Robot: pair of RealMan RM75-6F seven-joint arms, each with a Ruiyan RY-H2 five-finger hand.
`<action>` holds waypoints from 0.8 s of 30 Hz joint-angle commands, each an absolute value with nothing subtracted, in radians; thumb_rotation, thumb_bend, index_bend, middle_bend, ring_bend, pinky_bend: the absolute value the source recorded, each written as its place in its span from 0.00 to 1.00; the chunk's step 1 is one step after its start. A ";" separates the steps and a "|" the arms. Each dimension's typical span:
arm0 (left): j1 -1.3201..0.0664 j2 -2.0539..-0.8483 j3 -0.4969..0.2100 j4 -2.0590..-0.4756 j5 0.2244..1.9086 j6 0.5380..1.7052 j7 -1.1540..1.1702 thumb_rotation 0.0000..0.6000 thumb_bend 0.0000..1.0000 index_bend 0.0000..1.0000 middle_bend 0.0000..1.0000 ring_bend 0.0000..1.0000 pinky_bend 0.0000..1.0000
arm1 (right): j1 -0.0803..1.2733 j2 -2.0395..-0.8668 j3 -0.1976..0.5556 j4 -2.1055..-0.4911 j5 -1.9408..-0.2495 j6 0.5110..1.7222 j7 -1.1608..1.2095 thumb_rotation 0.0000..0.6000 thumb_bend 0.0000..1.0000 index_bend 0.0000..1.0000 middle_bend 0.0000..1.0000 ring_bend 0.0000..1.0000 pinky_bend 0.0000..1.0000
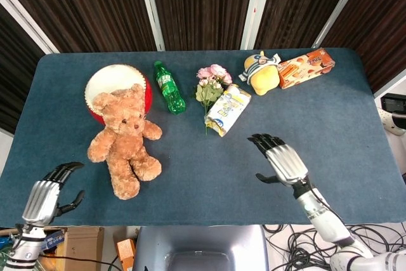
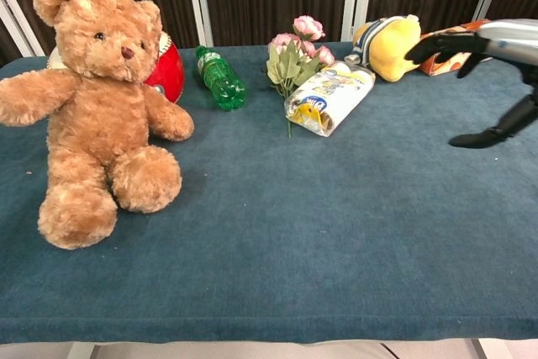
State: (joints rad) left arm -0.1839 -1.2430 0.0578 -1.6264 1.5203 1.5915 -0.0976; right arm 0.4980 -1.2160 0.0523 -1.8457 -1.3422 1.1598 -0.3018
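Note:
A brown teddy bear (image 1: 125,141) (image 2: 97,98) sits at the left of the blue table (image 1: 330,125). My left hand (image 1: 45,195) hovers near the front left corner, left of the bear, fingers apart and holding nothing; the chest view does not show it. My right hand (image 1: 281,160) (image 2: 492,73) hangs over the front right of the table, fingers spread, empty. A white and yellow snack bag (image 1: 227,110) (image 2: 329,97) lies mid-table beside a pink flower bunch (image 1: 210,84) (image 2: 294,55), well away from the right hand.
A red and white drum (image 1: 108,85) (image 2: 166,71) stands behind the bear. A green bottle (image 1: 169,87) (image 2: 219,78) lies beside it. At the back right are a yellow plush toy (image 1: 261,72) (image 2: 388,44) and an orange box (image 1: 304,67).

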 commanded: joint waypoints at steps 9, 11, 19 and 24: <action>-0.125 -1.167 -0.034 -1.815 1.255 1.527 0.083 1.00 0.31 0.07 0.04 0.16 0.38 | 0.182 -1.133 -0.115 -1.725 -1.547 1.549 -0.287 1.00 0.12 0.18 0.11 0.10 0.23; -0.126 -1.190 -0.050 -1.812 1.239 1.538 0.119 1.00 0.28 0.06 0.03 0.16 0.38 | 0.151 -1.143 -0.107 -1.692 -1.552 1.596 -0.268 1.00 0.12 0.18 0.11 0.10 0.23; -0.157 -1.341 -0.144 -1.714 1.208 1.538 0.093 1.00 0.24 0.28 0.00 0.11 0.35 | 0.090 -1.151 -0.059 -1.631 -1.563 1.683 -0.213 1.00 0.12 0.21 0.11 0.08 0.23; -0.190 -1.388 -0.194 -1.660 1.148 1.470 0.052 1.00 0.24 0.37 0.00 0.11 0.35 | 0.081 -1.126 -0.060 -1.642 -1.587 1.672 -0.180 1.00 0.12 0.22 0.11 0.08 0.23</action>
State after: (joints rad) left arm -0.1718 -1.3615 -0.1677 -1.6884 1.1752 1.4922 0.0614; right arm 0.0840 -1.1319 -0.0591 -1.6386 -1.5807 1.6763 -0.1873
